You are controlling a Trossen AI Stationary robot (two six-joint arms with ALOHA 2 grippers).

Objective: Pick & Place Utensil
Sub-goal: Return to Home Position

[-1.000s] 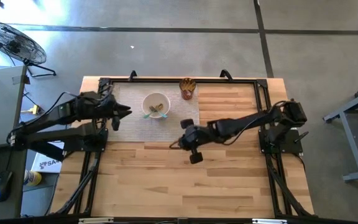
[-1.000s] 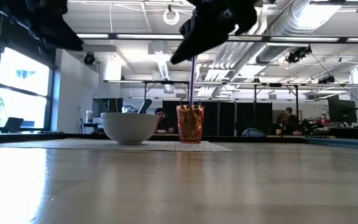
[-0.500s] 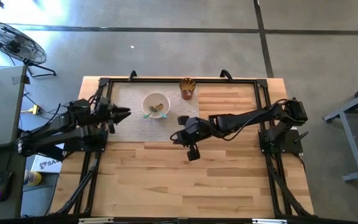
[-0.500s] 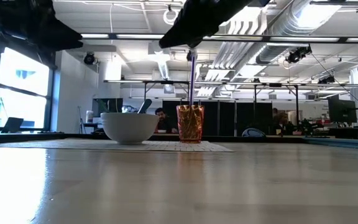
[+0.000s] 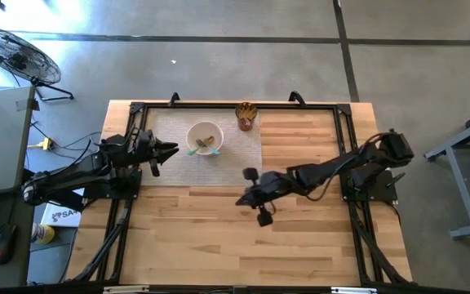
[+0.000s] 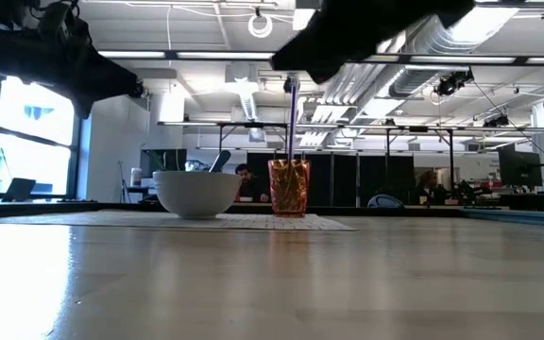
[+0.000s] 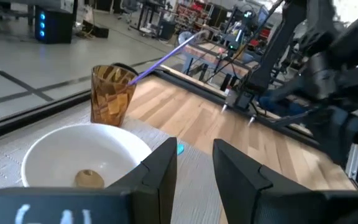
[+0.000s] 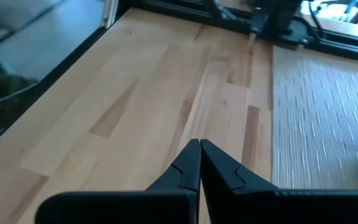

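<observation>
The right arm has drawn back: half a second ago it hung just off the lower right corner of the mat, and now the right end effector [image 5: 243,198] sits lower in the overhead frame, over bare counter [image 5: 219,245] near the middle, well apart from the white bowl [image 5: 205,137]. Its fingers are clenched tip to tip on nothing, with only wood beneath them in its own camera. The left end effector [image 5: 170,150] has barely shifted. It hovers just left of the bowl, fingers [image 7: 160,168] parted and empty. I read that as the placing done and the arms heading for rest. The bowl stands on the grey mat [image 5: 239,155] in the upper middle and holds two utensils, a green handle toward its lower-left rim and a blue one toward its lower-right, with a tan piece [image 5: 210,144] beside them; fork or spoon, I cannot tell. To the upper right, at the mat's corner, the amber cup [image 5: 246,116] stands apart from the bowl — a purple handle [image 7: 166,57] slants out of it.
</observation>
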